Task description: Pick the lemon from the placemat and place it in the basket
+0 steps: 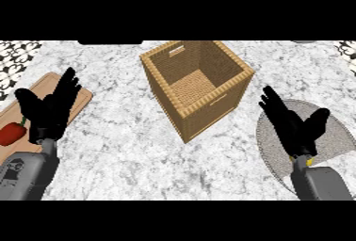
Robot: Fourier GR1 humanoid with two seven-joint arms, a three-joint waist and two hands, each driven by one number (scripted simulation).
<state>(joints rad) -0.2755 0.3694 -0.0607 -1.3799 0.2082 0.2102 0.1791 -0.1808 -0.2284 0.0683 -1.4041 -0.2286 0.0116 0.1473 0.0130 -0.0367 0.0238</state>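
the right hand (295,127) is open over the placemat (339,141). a bit of lemon (309,161) peeks out under it; go down slowly, then close around it.

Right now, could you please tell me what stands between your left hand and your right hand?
In the head view, the wicker basket stands on the counter between the left hand and right hand.

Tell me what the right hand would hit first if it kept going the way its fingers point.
Probably the tall woven wicker basket: the right hand points up-left toward its right wall, though depth is unclear.
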